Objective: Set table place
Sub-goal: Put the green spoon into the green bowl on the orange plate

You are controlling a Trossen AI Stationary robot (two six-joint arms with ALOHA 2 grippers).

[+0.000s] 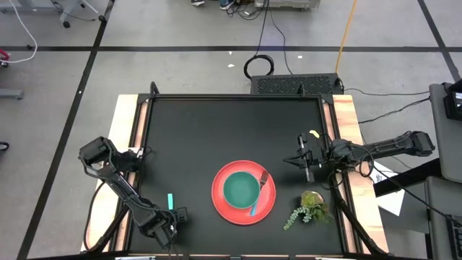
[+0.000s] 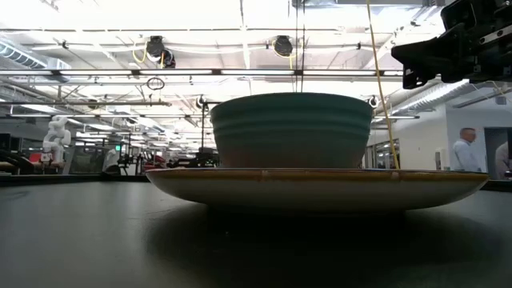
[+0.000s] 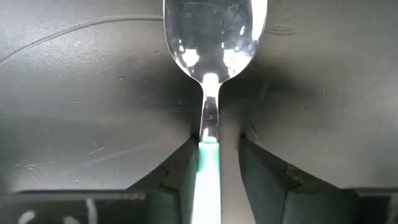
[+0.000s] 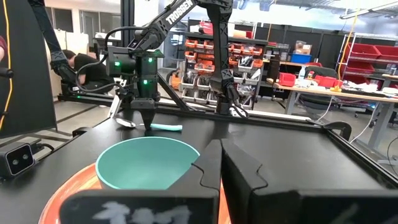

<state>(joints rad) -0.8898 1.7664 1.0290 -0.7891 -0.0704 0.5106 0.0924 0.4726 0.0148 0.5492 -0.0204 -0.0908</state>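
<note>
From above, the table (image 1: 216, 130) carries a red plate (image 1: 224, 204) a little toward five o'clock of its centre, with a green bowl (image 1: 240, 189) sitting in the middle of it. A fork (image 1: 258, 195) with a teal handle leans across the plate's right part, its tines up by the bowl's rim at about two o'clock. The left gripper (image 1: 172, 217) is down near the front edge, at roughly nine o'clock from the plate and apart from it, with the teal handle of a spoon (image 1: 171, 200) showing just beyond it. The right gripper (image 1: 306, 172) hangs at about two o'clock from the plate, near the table's right edge. A leafy sprig (image 1: 307, 209) lies at four o'clock from the plate.

From table height, the bowl (image 2: 292, 130) stands on the plate (image 2: 320, 186), filling the middle; part of one arm shows at the upper right, and a person stands far off in the room.

The left wrist camera shows the spoon (image 3: 211, 74) lying on the table, bowl end away, its handle running between the two fingers (image 3: 180, 171), which sit close on either side of it; I cannot tell whether they actually grip it.

The right wrist camera shows its own fingers (image 4: 245, 168) pressed together with nothing between them, beside the bowl (image 4: 146, 163) and plate (image 4: 68, 193). Beyond, the left gripper (image 4: 148, 121) stands over the spoon (image 4: 163, 127).
</note>
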